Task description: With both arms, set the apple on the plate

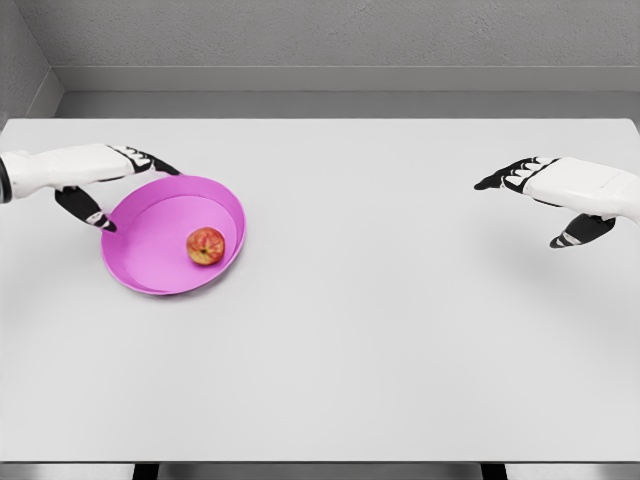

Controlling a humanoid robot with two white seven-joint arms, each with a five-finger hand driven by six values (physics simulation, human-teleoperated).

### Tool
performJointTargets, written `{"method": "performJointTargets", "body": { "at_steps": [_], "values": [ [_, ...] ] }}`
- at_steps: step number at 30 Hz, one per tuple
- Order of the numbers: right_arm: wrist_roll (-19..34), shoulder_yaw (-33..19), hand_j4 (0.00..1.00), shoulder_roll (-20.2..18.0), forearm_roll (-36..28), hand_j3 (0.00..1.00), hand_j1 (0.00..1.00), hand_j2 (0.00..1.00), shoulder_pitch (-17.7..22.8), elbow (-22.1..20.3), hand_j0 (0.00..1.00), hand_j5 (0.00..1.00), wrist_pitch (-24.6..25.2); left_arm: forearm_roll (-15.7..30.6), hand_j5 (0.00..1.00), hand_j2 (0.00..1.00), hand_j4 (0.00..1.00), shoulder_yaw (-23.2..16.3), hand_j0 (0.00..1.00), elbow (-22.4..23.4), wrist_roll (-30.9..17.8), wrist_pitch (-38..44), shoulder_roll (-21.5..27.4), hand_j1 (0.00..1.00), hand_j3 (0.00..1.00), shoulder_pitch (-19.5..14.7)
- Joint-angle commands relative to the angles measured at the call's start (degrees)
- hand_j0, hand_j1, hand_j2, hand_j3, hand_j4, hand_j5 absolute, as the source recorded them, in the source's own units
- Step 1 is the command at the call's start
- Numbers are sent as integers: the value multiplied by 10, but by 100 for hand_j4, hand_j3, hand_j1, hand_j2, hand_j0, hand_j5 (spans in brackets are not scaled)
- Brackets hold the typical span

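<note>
At left, the left hand grips the rim of a tilted pink plate with its fingers; the apple lies inside it. Across the white tabletop, the right hand hovers, fingers relaxed and holding nothing.

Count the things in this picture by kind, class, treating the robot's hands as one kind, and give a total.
Plate: 1, pink, tilted
Apple: 1, lying on the plate
Table: 1, white
Hands: 2, left hand at the plate's rim, right hand apart and empty
Total: 5
</note>
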Motion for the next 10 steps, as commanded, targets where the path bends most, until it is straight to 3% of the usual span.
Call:
{"method": "performJointTargets", "body": {
  "at_steps": [1,10],
  "values": [
    [0,0,100,-1,-2,100,100,100,0,0,100,100,1,11,100,100,100,5,100,12,0,2,0,100,100,0],
    [0,0,100,-5,-2,100,100,100,1,0,100,100,1,12,100,100,100,6,100,11,0,2,0,100,100,2]
  ]
}}
